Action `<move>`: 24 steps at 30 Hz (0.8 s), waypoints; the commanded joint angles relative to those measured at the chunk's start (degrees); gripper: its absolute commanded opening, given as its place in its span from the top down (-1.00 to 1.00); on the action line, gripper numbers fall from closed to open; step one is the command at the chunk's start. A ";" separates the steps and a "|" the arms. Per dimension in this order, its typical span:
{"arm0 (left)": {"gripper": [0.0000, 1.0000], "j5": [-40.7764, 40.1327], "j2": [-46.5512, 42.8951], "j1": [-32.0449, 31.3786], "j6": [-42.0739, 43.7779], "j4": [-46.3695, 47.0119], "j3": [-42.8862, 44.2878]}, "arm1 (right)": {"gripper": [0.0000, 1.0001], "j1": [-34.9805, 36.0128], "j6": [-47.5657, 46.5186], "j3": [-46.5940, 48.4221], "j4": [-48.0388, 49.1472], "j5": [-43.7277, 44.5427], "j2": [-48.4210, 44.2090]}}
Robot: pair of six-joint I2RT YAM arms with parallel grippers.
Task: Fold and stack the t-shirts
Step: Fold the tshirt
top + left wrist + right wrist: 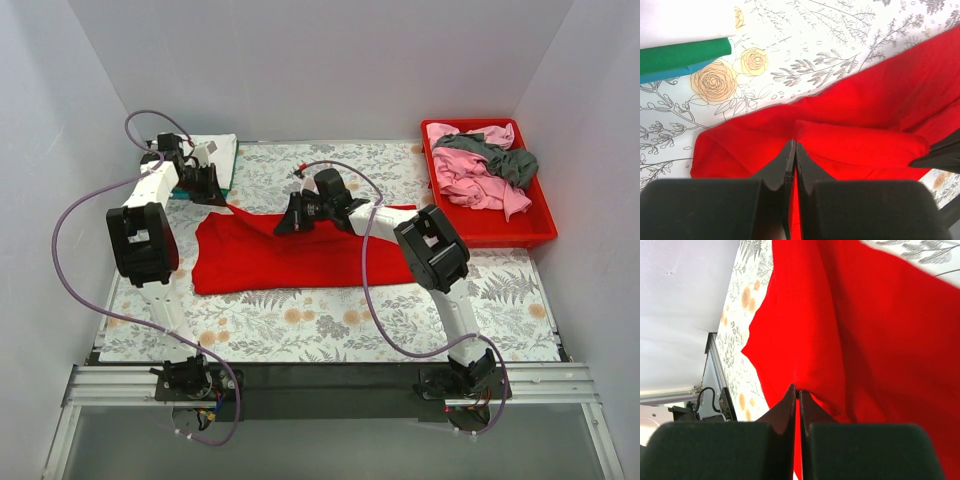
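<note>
Red t-shirt (300, 262): lies spread across the middle of the table (400, 322), long side running left to right, partly doubled over itself. Its far edge is drawn up into a ridge between the two grippers.

Left gripper (795, 146): fingers pressed together, pinching a fold at the shirt's far-left corner. Cloth shows in the slit between them.

Right gripper (797, 390): fingers likewise closed on a bunched red edge, further right along the same far side. From the overhead view it is hard to tell whether the pinched cloth is clear of the table.

Far-left corner, just beside the left gripper: folded white t-shirt (680, 20) lying on a folded green t-shirt (685, 56), with a teal strip under that.

Far right, well apart: red tray (540, 232) holding a crumpled pink t-shirt (465, 182) and a dark grey t-shirt (512, 160), loosely heaped together.
</note>
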 commanded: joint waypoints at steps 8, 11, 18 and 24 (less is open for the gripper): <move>1.00 -1.90 -2.48 0.25 0.48 -0.27 0.07 | 0.97 -1.60 1.56 1.52 3.07 -3.64 1.09; 1.00 -2.34 -4.68 0.51 1.26 -0.97 -1.52 | 0.97 -0.90 2.53 -0.59 3.69 -4.61 -0.06; 0.65 0.80 -6.36 0.69 1.36 -1.50 -6.62 | 0.97 1.03 3.32 -2.35 4.21 -4.70 -0.32; 0.42 2.67 -5.31 -0.01 -0.66 -0.53 -9.17 | 0.97 0.77 3.50 -3.76 4.13 -3.21 -0.50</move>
